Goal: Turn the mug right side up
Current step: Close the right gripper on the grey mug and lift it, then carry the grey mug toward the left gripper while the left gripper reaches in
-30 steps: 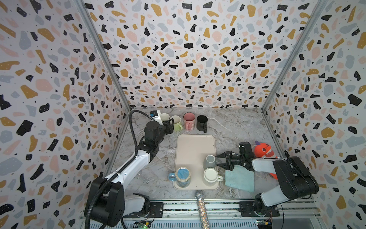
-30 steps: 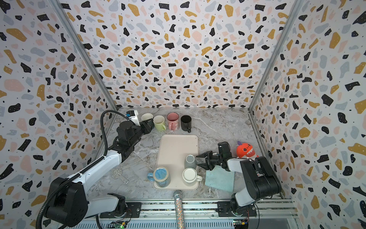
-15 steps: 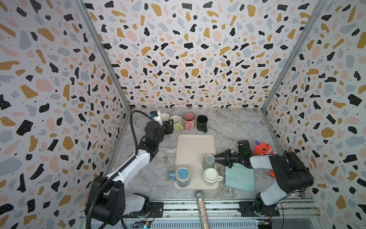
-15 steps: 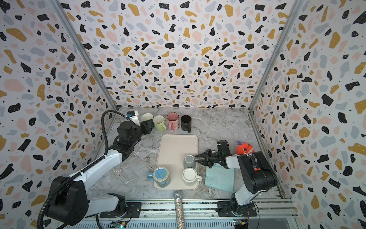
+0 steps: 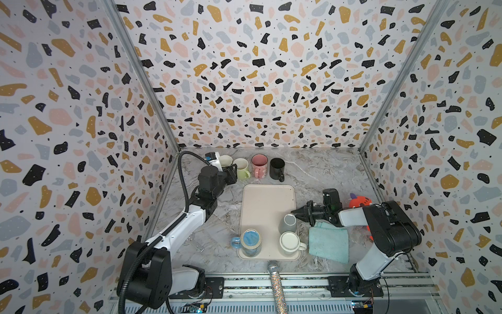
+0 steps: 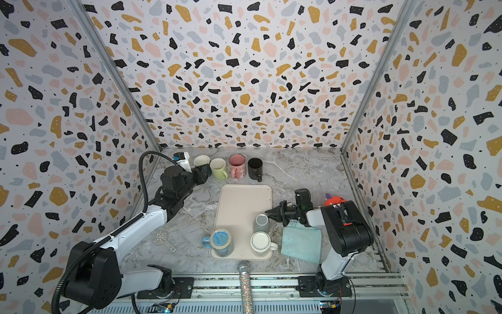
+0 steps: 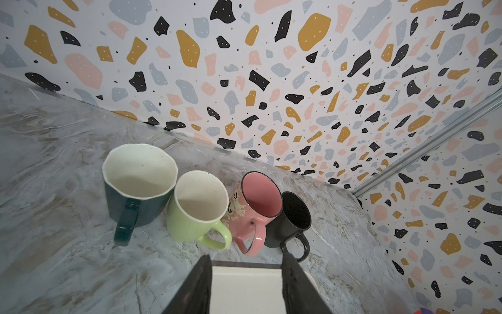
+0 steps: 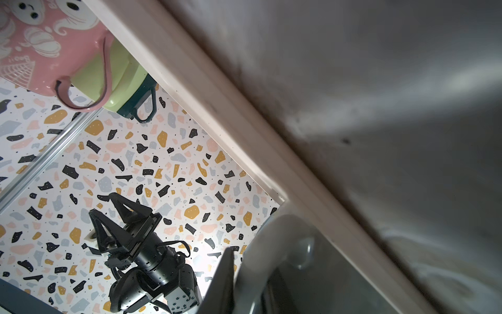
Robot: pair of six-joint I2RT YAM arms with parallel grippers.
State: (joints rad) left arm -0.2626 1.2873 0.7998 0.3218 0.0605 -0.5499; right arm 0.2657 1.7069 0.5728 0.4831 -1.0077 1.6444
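At the back left, the left gripper point(image 5: 231, 174) hovers with its fingers apart and nothing between them, just beside a row of 4 upright mugs point(image 5: 259, 166). The beige tray point(image 5: 266, 204) in the middle carries 3 more: a blue mug point(image 5: 251, 242), a white mug point(image 5: 289, 242) and, behind that at the tray's right edge, the grey mug point(image 5: 288, 224), base up. The right gripper point(image 5: 296, 214) reaches in from the right above the teal cloth point(image 5: 328, 242), its jaws pinched together on the grey mug's handle.

Your left arm reaches far forward, left gripper point(image 5: 231, 174) held level, its fingers point(image 7: 199, 285) parted; your right arm folds low and points leftward, right gripper point(image 5: 295, 214) rolled sideways, its fingers point(image 8: 225, 277) pinched nearly together.
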